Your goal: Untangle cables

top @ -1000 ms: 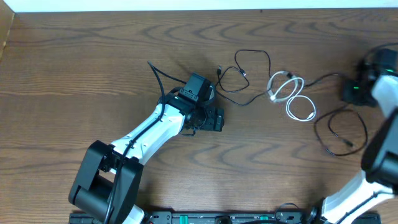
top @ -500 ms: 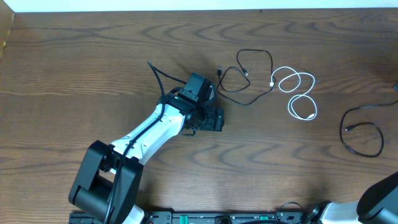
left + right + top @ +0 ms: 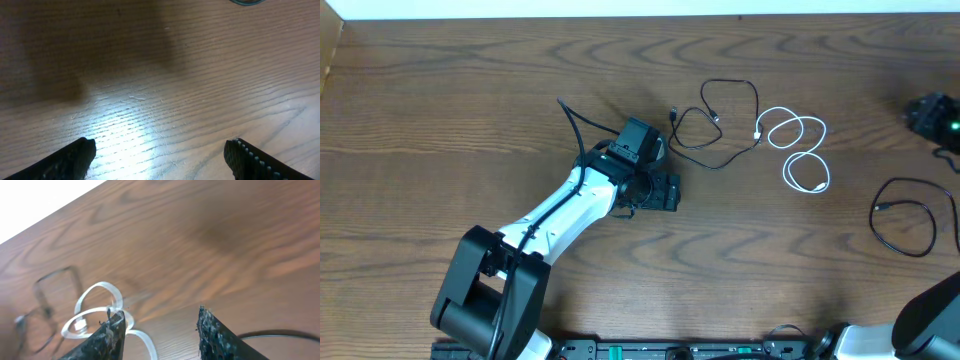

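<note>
With left gripper (image 3: 159,150) and right gripper (image 3: 160,325) both spread empty, the limp, light thin white cord (image 3: 804,152) seems best pinched near its plug, beside the thin black cord (image 3: 756,110).

From overhead, the right arm (image 3: 932,112) runs off the right edge, leaving only its dark head and a piece of its base. The left gripper (image 3: 160,144) has both fingers cut by the bottom edge, and a grey-blue sliver (image 3: 247,1) at the top edge cannot be identified. The right wrist view is blurred. There the white cable (image 3: 98,284) passes behind a finger of the right gripper (image 3: 160,311), and the black cable (image 3: 55,274) smears toward the left edge.
</note>
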